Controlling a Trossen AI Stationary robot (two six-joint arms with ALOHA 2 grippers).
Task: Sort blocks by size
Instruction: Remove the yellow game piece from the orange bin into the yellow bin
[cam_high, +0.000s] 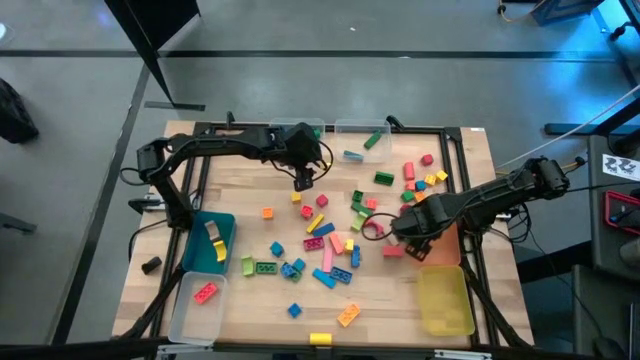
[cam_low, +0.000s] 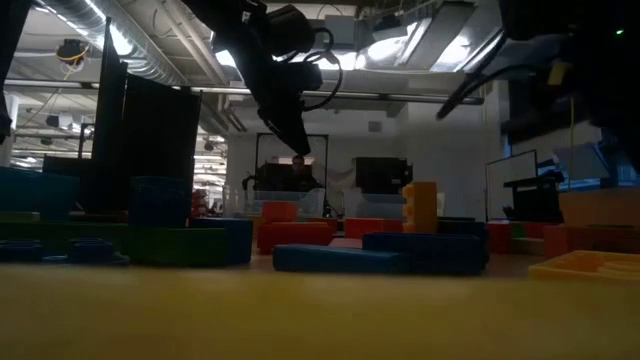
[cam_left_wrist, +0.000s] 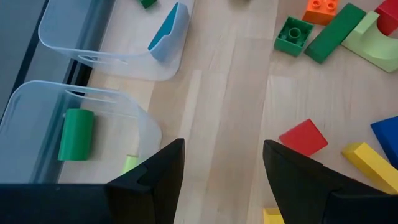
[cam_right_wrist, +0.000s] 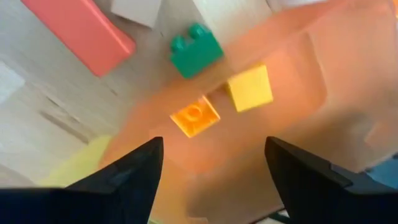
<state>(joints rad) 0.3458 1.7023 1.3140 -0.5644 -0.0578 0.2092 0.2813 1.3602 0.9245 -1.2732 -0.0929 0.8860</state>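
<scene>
Blocks (cam_high: 322, 243) strewn on wood table (cam_high: 400, 300), concrete floor.

— looking straight down from above, taking in the whole table (cam_high: 330, 290) and both arms; floor fills the upper part of the frame.

— and set at table-top height, facing level across into the room; blocks (cam_low: 330, 258) loom near, across the middle of the frame.

— mounted on the left wrist, close above the wood, facing down past two dark fingers (cam_left_wrist: 155, 177) at lower centre; clear bins (cam_left_wrist: 118, 43) at the left of the frame, also seen from above at the table's far edge.

— mounted on the right wrist, very near, peering into an orange bin (cam_right_wrist: 298, 99); shared with the overhead view at its right side.
</scene>
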